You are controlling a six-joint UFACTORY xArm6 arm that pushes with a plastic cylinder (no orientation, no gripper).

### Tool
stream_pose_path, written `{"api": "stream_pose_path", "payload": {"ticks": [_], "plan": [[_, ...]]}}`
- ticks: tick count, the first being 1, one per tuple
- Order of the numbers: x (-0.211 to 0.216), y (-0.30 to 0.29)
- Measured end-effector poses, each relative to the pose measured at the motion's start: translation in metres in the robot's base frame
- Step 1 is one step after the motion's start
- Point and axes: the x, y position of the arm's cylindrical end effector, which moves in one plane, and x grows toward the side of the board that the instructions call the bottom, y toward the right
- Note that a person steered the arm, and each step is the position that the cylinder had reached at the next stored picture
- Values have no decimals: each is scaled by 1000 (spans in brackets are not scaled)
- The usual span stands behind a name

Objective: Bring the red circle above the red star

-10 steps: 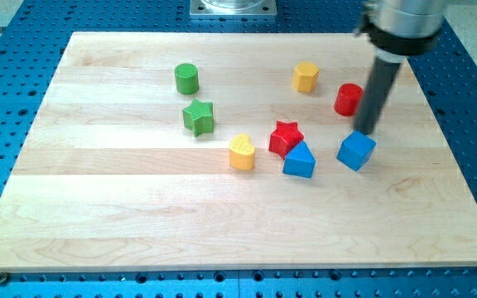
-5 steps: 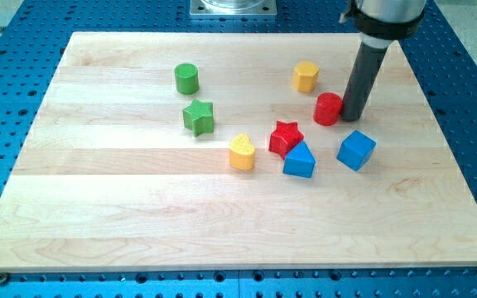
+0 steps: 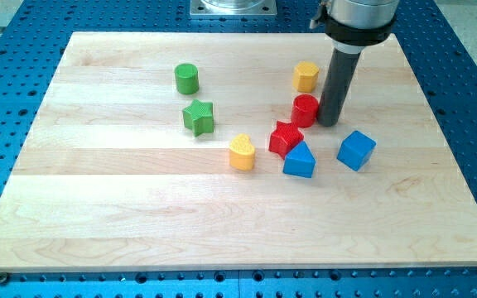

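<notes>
The red circle (image 3: 305,108) stands on the wooden board, just up and to the right of the red star (image 3: 285,136), close to it or touching. My tip (image 3: 328,123) rests against the red circle's right side. The rod rises from there to the view's top.
A yellow hexagon (image 3: 305,75) sits just above the red circle. A blue triangular block (image 3: 299,160) touches the red star from below right. A blue cube (image 3: 355,150) lies right of it, a yellow heart (image 3: 241,152) left, a green star (image 3: 198,117) and green cylinder (image 3: 186,79) farther left.
My tip has moved left across the board, pushing the red circle left and slightly down, from the right side to next to the red star. The other blocks have not moved.
</notes>
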Motion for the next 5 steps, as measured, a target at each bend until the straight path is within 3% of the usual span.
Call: {"api": "stream_pose_path", "payload": {"ticks": [2,5], "plan": [[1,-13],[37,-6]]}}
